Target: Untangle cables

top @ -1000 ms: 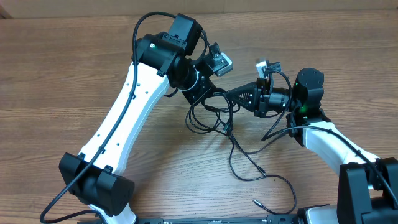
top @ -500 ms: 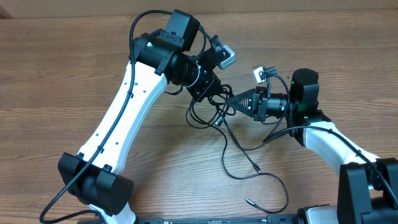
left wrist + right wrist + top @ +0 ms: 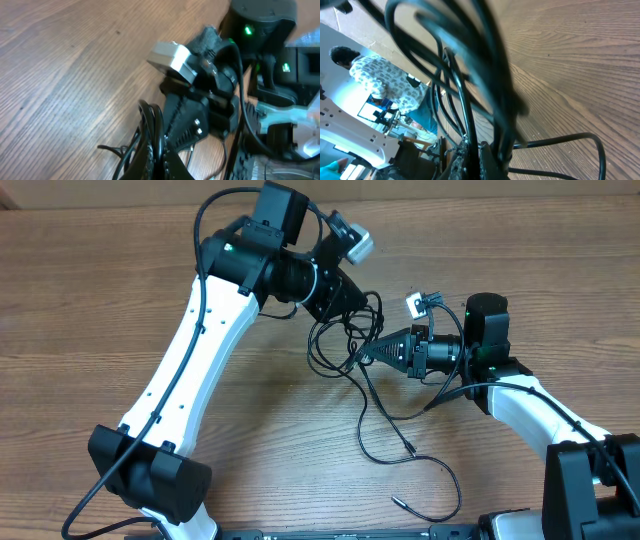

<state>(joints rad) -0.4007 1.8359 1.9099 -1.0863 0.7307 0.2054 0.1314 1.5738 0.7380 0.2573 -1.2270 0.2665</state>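
Clamping the cables (image 3: 151, 131) are left pincer (image 3: 360, 308) and right pincer (image 3: 364, 357); only overhead shows loose ends (image 3: 398, 502).

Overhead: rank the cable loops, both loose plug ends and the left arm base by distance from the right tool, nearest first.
1. Cable loops: gripped at the tip of the right tool, just to its left in the picture.
2. Upper plug end: below the tool in the picture, on the table.
3. Lower plug end: further down, near the bottom edge.
4. Left arm base: far bottom left.
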